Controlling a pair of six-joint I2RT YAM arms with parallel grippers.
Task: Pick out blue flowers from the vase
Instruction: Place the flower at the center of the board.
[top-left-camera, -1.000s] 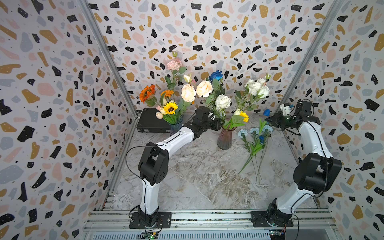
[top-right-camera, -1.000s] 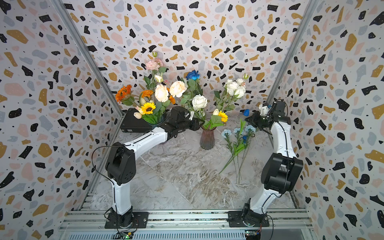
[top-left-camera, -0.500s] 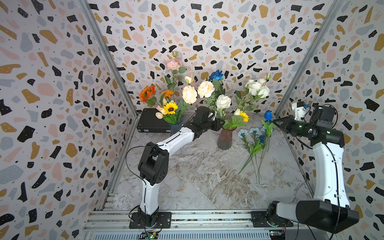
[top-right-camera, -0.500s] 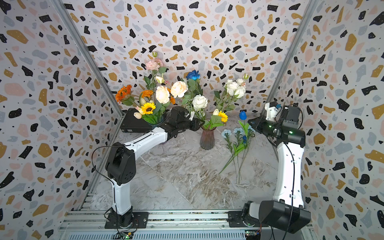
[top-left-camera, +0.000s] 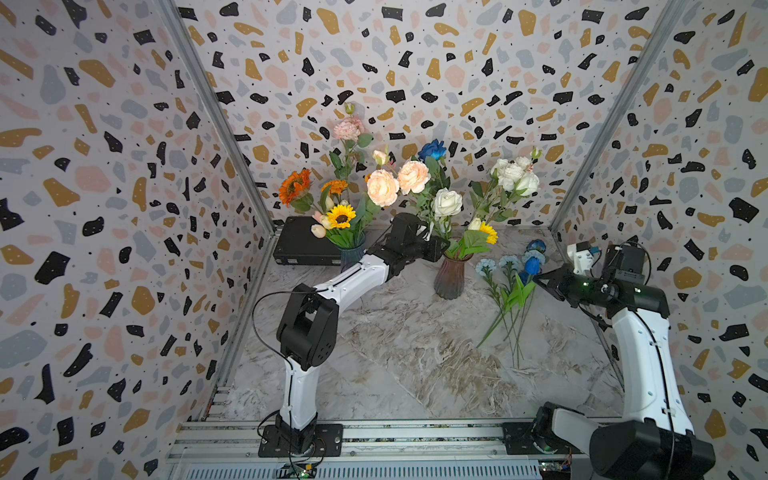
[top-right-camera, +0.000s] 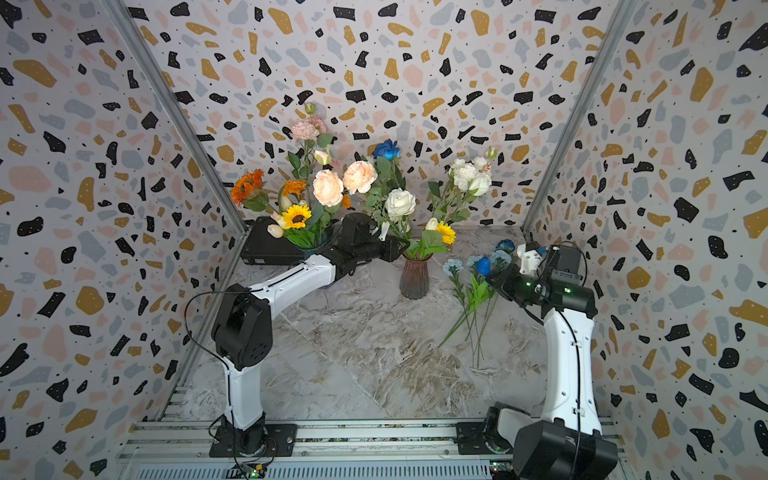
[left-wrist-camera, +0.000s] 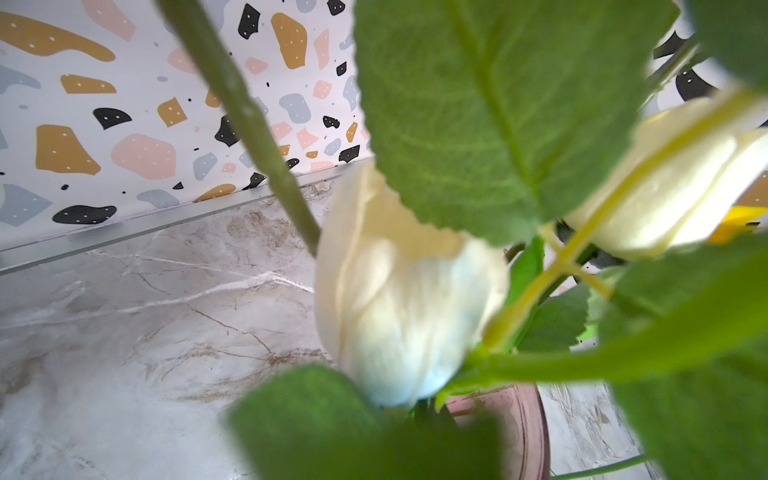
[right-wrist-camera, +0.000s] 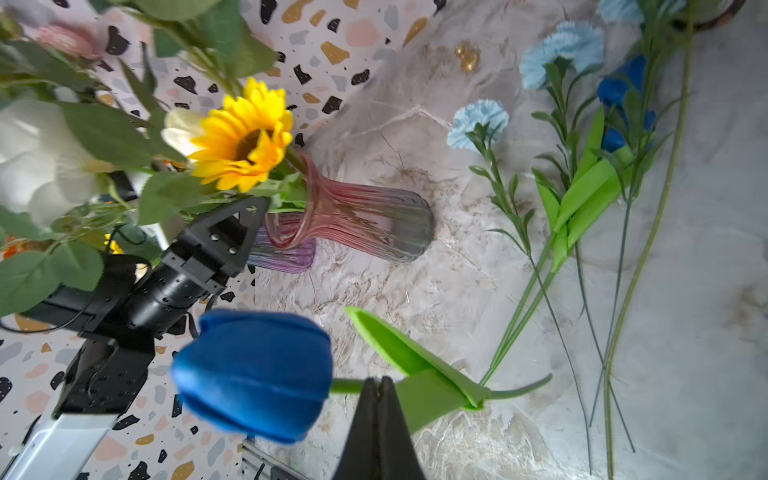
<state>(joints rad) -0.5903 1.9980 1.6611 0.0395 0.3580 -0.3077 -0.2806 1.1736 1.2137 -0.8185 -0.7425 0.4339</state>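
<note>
The right fingers (right-wrist-camera: 379, 399) clench a blue tulip's (right-wrist-camera: 253, 370) stem above the blue flowers (top-left-camera: 508, 262) lying by the desk's (top-left-camera: 415, 353) right edge; release comes next. The left fingers (right-wrist-camera: 232, 232), state unclear among leaves, probably seek the vase's (top-left-camera: 451, 278) blue rose (top-left-camera: 432, 149).

Front of table (top-left-camera: 395, 374) open; vase (top-left-camera: 451, 278) mouth crowded by leaves (top-left-camera: 473, 241) and white roses (top-left-camera: 446, 202); left arm (top-left-camera: 353, 278) blocks its left side; blue flowers (top-left-camera: 509, 291) lie to its right, right gripper (right-wrist-camera: 378, 386) holding blue tulip (right-wrist-camera: 253, 374) over them.
</note>
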